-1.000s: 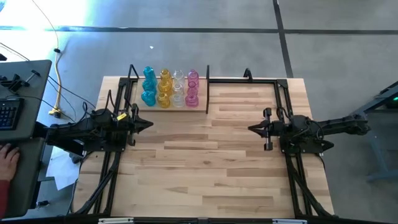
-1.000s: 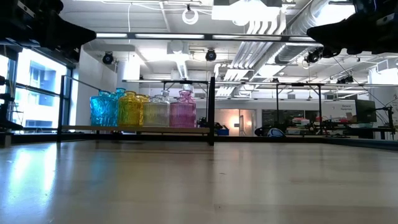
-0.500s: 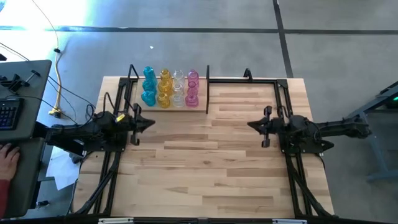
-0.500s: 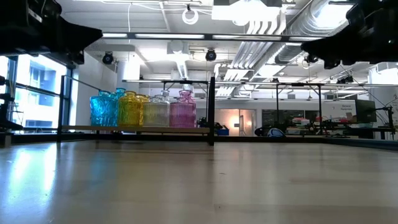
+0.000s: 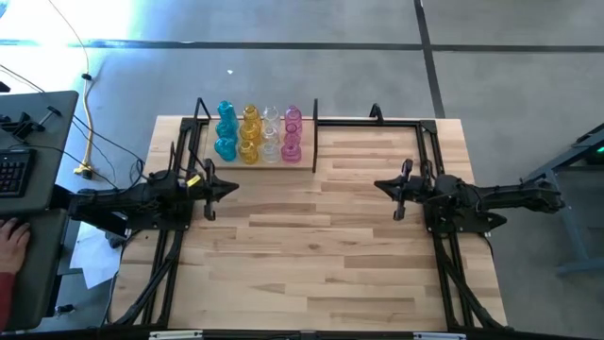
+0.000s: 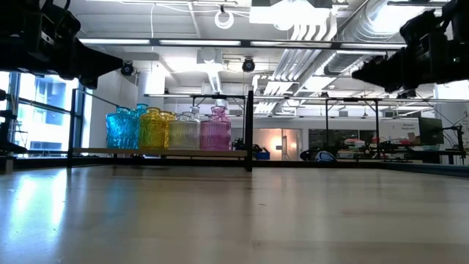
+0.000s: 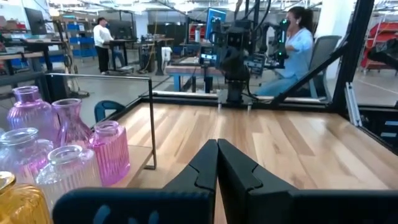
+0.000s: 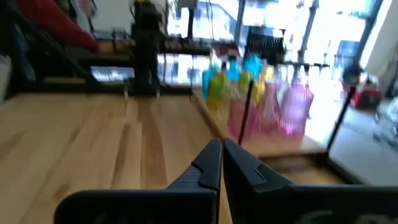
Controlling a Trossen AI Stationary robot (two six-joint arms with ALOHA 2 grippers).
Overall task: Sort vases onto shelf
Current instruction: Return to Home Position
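While hovering closed at seven o'clock of the vases [image 5: 258, 134], the left gripper [image 5: 229, 188] is sitting nearer the shelf [image 5: 314, 142]. The right gripper [image 5: 379, 185], seemingly closed, is moving at four.

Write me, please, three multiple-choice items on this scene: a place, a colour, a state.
1. Where on the table do the vases stand? A near edge; B on the shelf, far left; C middle.
2. Which stand leftmost in the high view? A pink vases; B clear vases; C blue vases.
3. The left gripper and right gripper have fingers: A open; B shut on vases; C shut, empty.
B: the high view shows them there. C: the blue column is leftmost. C: the wrist views show the fingers meeting, nothing between.
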